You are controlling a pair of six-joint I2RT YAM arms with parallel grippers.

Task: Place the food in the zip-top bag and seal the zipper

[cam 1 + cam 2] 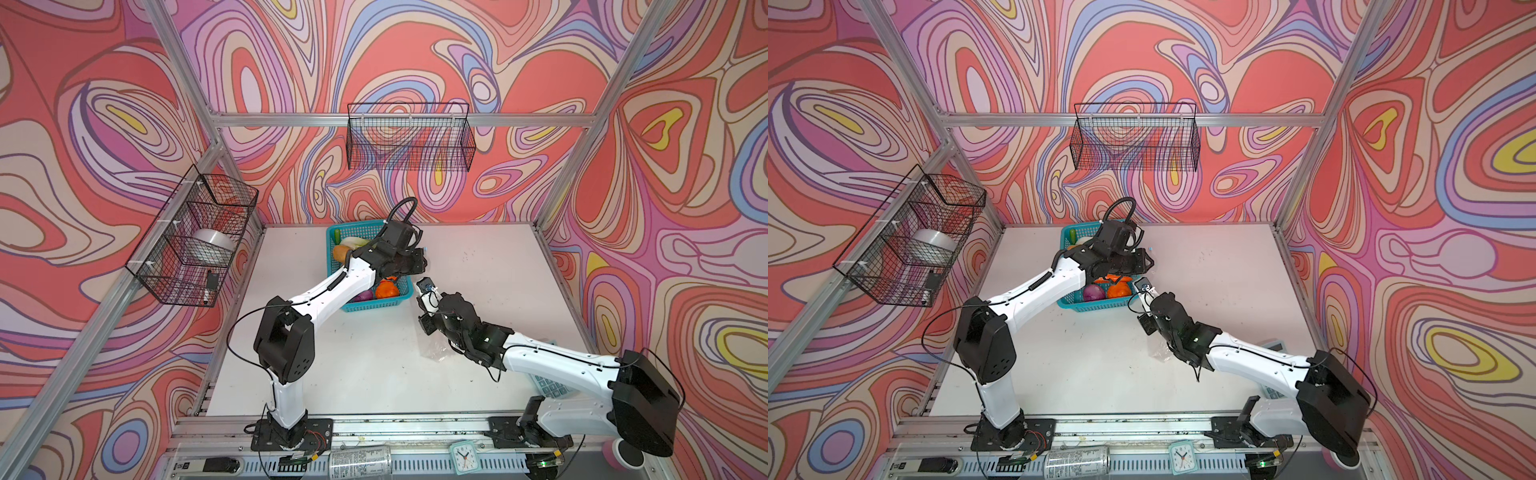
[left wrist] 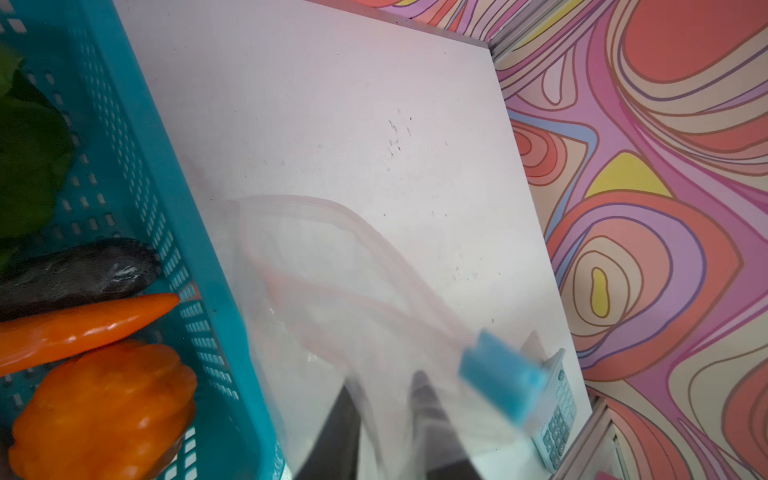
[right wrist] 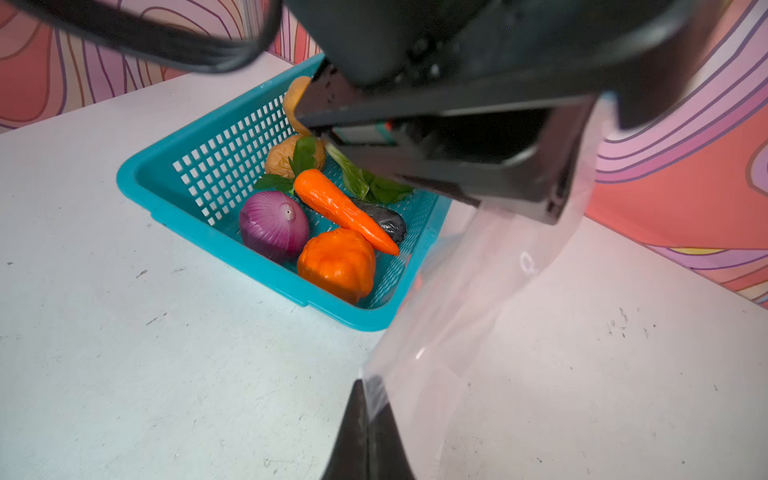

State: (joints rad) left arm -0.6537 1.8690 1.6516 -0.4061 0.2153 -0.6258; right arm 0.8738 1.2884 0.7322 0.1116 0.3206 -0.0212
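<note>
The basket (image 1: 365,306) sits mid-back on the table (image 1: 365,374), the food (image 3: 332,232) in it; the zip-top bag (image 3: 478,291) is just right of it, perhaps touching its rim.

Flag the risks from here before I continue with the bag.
1. The left gripper is still closing and only the right gripper pinches the zip-top bag; its thin film could slip out.
2. All food sits in the teal basket; freeing a gripper to fetch it may let the bag sag shut.

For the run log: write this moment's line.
left end effector: partly open, closing at zip-top bag | right end effector: shut on zip-top bag | toy vegetables: in teal basket | zipper: open
</note>
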